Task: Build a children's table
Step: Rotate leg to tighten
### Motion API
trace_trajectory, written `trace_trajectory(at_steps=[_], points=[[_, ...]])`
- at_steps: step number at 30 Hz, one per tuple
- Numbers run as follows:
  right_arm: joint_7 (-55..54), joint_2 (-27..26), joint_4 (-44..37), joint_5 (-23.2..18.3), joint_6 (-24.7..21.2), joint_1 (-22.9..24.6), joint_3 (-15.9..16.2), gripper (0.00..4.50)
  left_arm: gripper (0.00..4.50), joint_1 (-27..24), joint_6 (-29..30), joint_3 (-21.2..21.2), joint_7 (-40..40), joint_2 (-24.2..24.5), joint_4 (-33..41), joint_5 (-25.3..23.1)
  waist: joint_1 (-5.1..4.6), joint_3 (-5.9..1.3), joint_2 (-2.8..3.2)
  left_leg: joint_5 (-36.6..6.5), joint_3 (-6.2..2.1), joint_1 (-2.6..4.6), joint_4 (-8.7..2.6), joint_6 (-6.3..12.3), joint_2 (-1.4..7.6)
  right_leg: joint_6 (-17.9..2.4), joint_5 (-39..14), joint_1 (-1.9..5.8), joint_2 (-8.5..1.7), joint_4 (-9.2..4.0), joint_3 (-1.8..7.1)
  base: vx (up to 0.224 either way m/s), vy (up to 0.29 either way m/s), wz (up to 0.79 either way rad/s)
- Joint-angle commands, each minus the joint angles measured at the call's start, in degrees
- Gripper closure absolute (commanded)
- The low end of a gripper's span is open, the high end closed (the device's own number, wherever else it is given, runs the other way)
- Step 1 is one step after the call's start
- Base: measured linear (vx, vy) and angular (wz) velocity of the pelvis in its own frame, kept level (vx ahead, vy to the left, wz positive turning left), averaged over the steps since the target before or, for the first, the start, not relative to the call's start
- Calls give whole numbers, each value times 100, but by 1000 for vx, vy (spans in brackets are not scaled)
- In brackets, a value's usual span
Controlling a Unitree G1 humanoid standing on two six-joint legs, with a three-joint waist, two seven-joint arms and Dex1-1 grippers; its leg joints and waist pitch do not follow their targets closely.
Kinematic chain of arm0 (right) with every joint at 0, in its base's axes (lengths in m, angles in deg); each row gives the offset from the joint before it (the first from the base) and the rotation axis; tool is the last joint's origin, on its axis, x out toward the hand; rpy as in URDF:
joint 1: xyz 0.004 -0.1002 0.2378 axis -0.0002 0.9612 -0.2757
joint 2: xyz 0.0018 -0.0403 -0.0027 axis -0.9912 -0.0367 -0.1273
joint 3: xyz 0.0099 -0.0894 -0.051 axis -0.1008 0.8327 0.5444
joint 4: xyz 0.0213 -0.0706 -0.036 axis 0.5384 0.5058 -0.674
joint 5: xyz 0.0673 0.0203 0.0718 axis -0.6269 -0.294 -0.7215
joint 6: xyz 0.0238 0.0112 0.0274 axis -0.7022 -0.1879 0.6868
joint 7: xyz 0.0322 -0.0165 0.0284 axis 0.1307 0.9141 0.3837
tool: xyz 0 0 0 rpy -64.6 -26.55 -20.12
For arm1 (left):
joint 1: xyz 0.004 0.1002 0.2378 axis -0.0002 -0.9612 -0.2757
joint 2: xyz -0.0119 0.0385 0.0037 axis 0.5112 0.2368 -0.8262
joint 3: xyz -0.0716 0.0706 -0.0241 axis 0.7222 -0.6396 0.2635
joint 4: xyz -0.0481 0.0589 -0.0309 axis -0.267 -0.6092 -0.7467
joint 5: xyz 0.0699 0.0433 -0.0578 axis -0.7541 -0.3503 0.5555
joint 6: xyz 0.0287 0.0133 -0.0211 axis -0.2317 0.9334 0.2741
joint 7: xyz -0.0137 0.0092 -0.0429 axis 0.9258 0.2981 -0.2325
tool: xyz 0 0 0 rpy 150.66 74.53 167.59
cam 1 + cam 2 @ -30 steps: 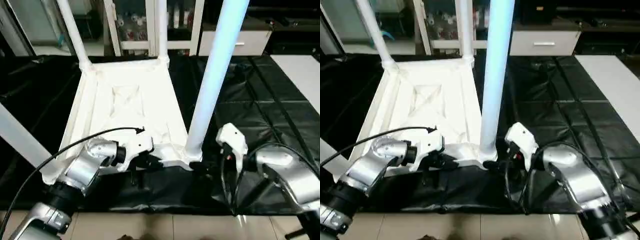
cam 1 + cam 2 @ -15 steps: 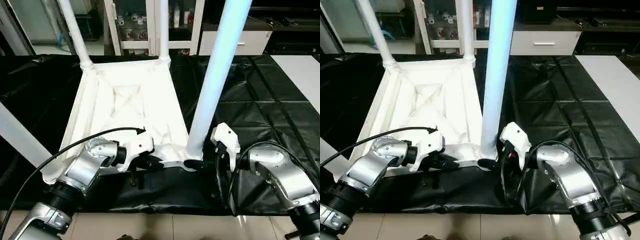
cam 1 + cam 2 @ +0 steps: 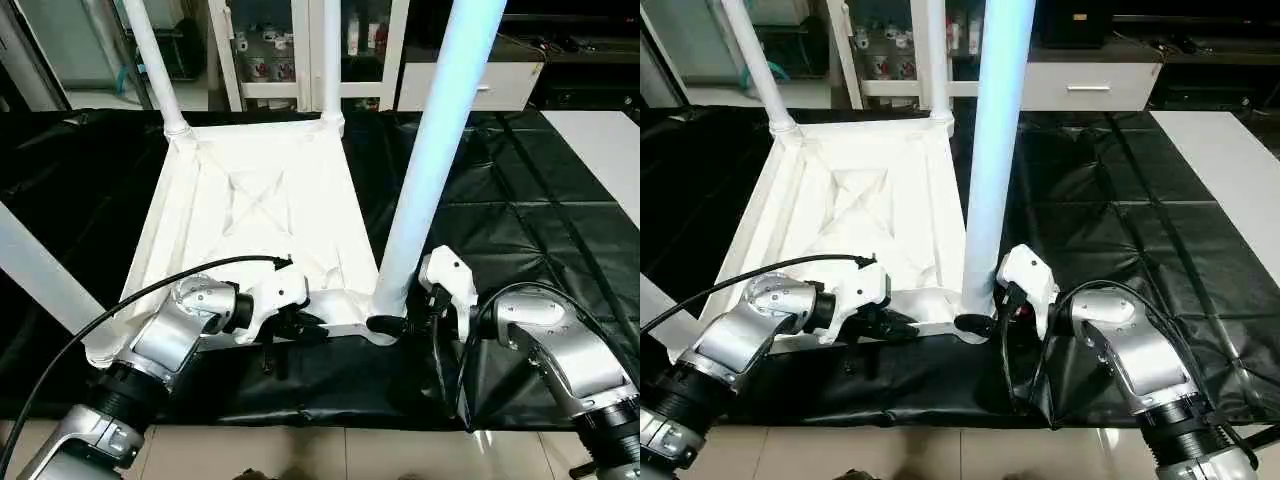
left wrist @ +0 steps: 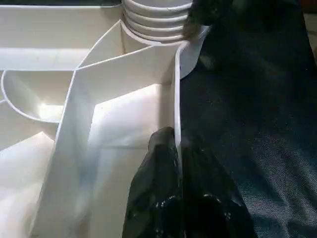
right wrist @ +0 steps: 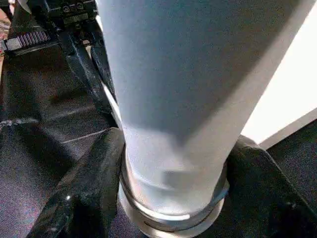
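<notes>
Tabletop (image 3: 270,215): large white plastic rectangle, lying upside down on the black-covered counter (image 3: 520,200), ribbed underside facing up; near edge just in front of the robot.
Near right leg (image 3: 430,150): long white tapered round leg, standing upright in the tabletop's near right corner socket (image 3: 975,322); stepped collar at its base visible in the left wrist view (image 4: 158,20).
Far legs: two white legs upright in the far corners, far left leg (image 3: 150,60) and far right leg (image 3: 325,55).
Near left leg (image 3: 40,280): white, slanting away from the near left corner toward the picture edge.
Left tool (image 4: 179,163): clenched on the thin near rim wall of the tabletop, one black finger each side of the wall, close to the near right socket.
Right tool (image 5: 171,163): fingers (image 5: 89,188) straddling the base of the near right leg, one on either side just above the socket; whether they press the leg cannot be told.
Cable (image 3: 110,310): black, arching over the left forearm.
Cabinet (image 3: 300,50): white, glass doors, beyond the counter.
</notes>
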Motion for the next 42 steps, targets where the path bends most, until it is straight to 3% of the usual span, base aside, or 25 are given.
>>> trace_trajectory(at_steps=[1,4,6,7,8,10,13,14,17,19,21,23,24,25,28,31,33,34,36,42], points=[[75,12,49,12,102,3,23,182,450,-48,-144,-170,-248,-67,125,103,-32,-342,-146,-651,-123,58,-464,459,306,-1589,-818,200,-268,-358,200,0,0,0],[-149,-56,172,133,120,3,-1,183,450,-86,-83,-148,-216,-66,161,119,-37,-344,-146,-653,-123,56,-462,449,305,-1592,-830,198,-270,-357,200,0,0,0],[-910,-328,599,425,234,-130,-146,183,450,-117,88,-86,-17,-153,157,121,-64,-328,-142,-724,-125,41,-476,407,301,-1579,-937,186,-270,-375,198,0,0,0],[-1003,-364,648,453,245,-147,-167,183,450,-118,107,-80,15,-169,150,116,-71,-326,-106,-778,-130,49,-483,358,302,-1565,-1019,179,-269,-377,196,0,0,0],[-1646,-682,958,488,180,-265,-388,183,450,-105,192,-34,276,-336,52,88,-145,-305,-132,-1082,-139,36,-518,190,280,-1495,-1411,184,-258,-413,190,0,0,0],[-2007,-879,1102,497,168,-331,-500,184,450,-89,271,17,455,-482,-13,107,-224,-305,-144,-1329,-169,50,-535,56,286,-1377,-1744,183,-259,-444,183,0,0,0],[-2915,-1408,1579,507,191,-563,-743,184,450,51,409,101,906,-899,-268,114,-319,-299,-133,-1523,-161,63,-525,-30,256,-1348,-1959,127,-248,-492,192,0,0,0],[-3251,-1593,1771,527,195,-668,-807,184,450,153,400,86,1116,-1039,-404,22,-367,-315,-153,-1470,-188,17,-531,-43,251,-1290,-1934,171,-254,-481,183,0,0,0],[-3876,-1894,2190,643,250,-893,-860,185,450,398,456,92,1564,-1315,-704,-170,-382,-314,-148,-1511,-174,36,-521,-3,251,-1237,-2023,120,-254,-512,192,0,0,0],[-4328,-2088,2514,760,254,-1074,-886,185,450,627,636,167,2030,-1551,-955,-290,-377,-325,-151,-1416,-172,36,-516,-6,246,-1256,-1904,128,-252,-513,193,0,0,0],[-5112,-2351,3032,983,161,-1379,-892,185,450,1060,965,484,3226,-2014,-1530,-508,-377,-330,-142,-1296,-161,44,-512,-22,238,-1344,-1652,125,-225,-496,185,0,0,0],[-5461,-2501,3307,1007,225,-1542,-977,185,450,1248,974,574,3708,-2183,-1789,-629,-362,-358,-144,-1205,-160,43,-493,-11,230,-1394,-1435,145,-228,-485,185,0,0,0],[-5641,-2590,3460,1010,278,-1645,-1030,185,450,1332,919,599,3863,-2254,-1901,-666,-328,-389,-148,-920,-146,22,-468,120,222,-1459,-957,173,-234,-451,185,0,0,0],[-5753,-2648,3566,1010,322,-1718,-1061,185,450,1386,879,617,3952,-2303,-1970,-679,-328,-389,-148,-920,-146,22,-468,120,222,-1459,-957,173,-234,-451,185,0,0,0],[-5706,-2829,3795,808,565,-1904,-1206,185,450,1435,768,628,3921,-2360,-2020,-645,-287,-436,-148,-374,-134,-25,-411,520,220,-1665,-101,222,-251,-355,167,0,0,0],[-5199,-2939,3744,613,820,-1937,-1236,185,450,1362,646,532,3700,-2243,-1961,-720,-275,-415,-147,-456,-125,-25,-413,698,236,-1743,-147,211,-249,-365,149,0,0,0],[-4888,-2938,3604,564,984,-1881,-1223,185,450,1327,523,463,3567,-2163,-1949,-751,-283,-396,-151,-653,-125,-10,-431,657,245,-1731,-432,200,-248,-398,146,0,0,0],[-4710,-2926,3496,495,1068,-1829,-1236,130,450,1296,462,419,3471,-2110,-1919,-745,-284,-381,-145,-814,-126,-11,-445,606,252,-1693,-632,194,-253,-421,149,0,0,0],[-4354,-2830,3217,394,1139,-1686,-1227,116,450,1193,378,326,3138,-1961,-1772,-704,-276,-372,-146,-945,-138,-6,-465,527,262,-1632,-809,193,-252,-434,150,0,0,0],[-3436,-2352,2281,197,860,-1210,-1090,63,450,806,436,37,2124,-1422,-1166,-607,-291,-374,-113,-971,-149,-5,-488,448,292,-1649,-687,188,-245,-401,161,0,0,0]])
